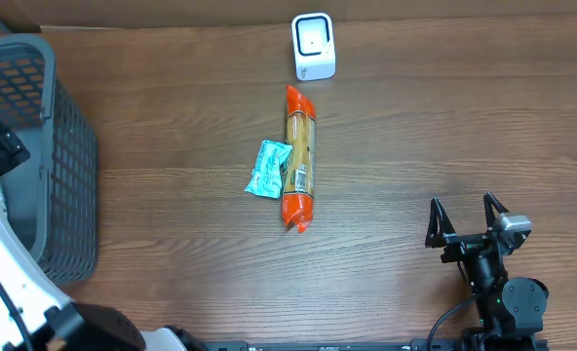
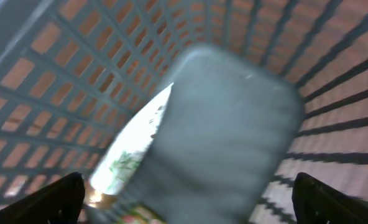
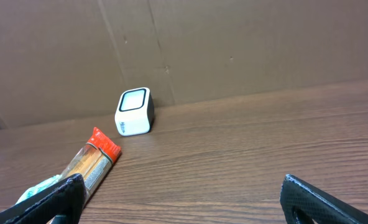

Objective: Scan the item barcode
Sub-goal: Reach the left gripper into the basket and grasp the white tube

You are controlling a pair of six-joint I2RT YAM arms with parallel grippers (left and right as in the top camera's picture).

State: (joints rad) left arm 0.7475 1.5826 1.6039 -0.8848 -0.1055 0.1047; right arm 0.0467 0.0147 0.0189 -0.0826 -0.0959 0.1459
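Observation:
A white barcode scanner stands at the back middle of the table, its window facing the front. In front of it lie a long clear pack with orange ends and a teal packet, side by side. My left gripper hangs open inside the grey basket, its fingers wide apart over its grey floor and a white and green item. At the front right my right gripper is open and empty, facing the scanner and the long pack.
The grey mesh basket fills the left edge of the table, with the left arm reaching over it. A brown cardboard wall stands behind the scanner. Bare wood lies between the right gripper and the items.

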